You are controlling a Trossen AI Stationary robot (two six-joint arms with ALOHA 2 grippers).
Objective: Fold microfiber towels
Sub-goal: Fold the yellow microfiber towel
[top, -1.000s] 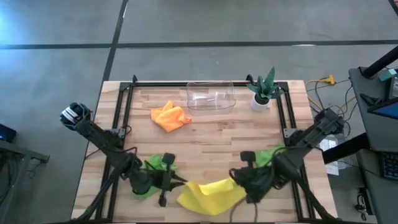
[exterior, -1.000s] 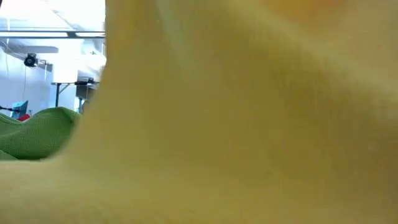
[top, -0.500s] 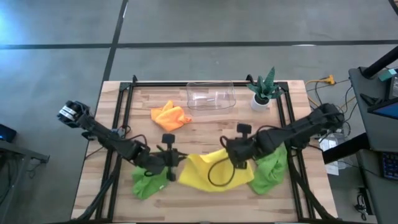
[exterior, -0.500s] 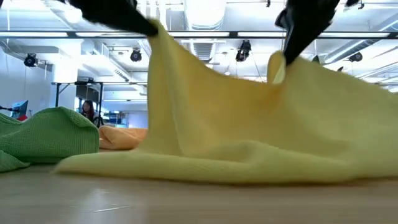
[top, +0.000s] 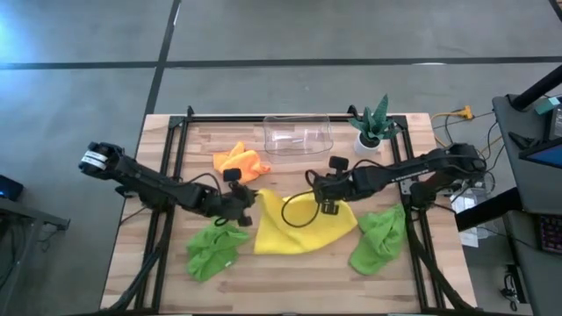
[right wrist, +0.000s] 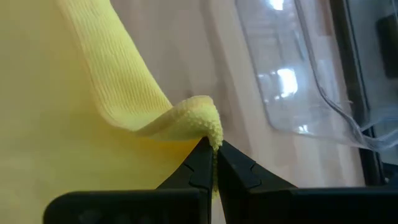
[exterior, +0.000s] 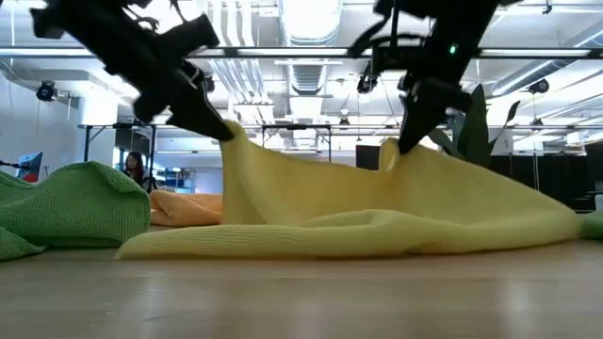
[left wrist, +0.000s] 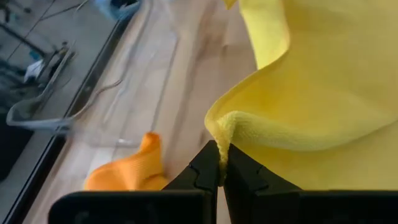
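Keep both pinched corners level and move them together, so the yellow towel (top: 303, 224) at the table's middle lands with its edges matched. Your left gripper (top: 248, 201) and right gripper (top: 321, 191) are each clamped fully shut on a far corner of it, held well above the wood; the near edge seems to rest on the table.

In the low view the yellow towel (exterior: 377, 221) hides most of the orange towel (exterior: 184, 205) and the plant's (exterior: 480, 118) pot. One green towel (exterior: 66, 207) runs off that frame's edge; the other (exterior: 594, 224) shows only as a sliver. Both arms' upper parts are cut off there. A distant person (exterior: 132, 168) is too small to make out.
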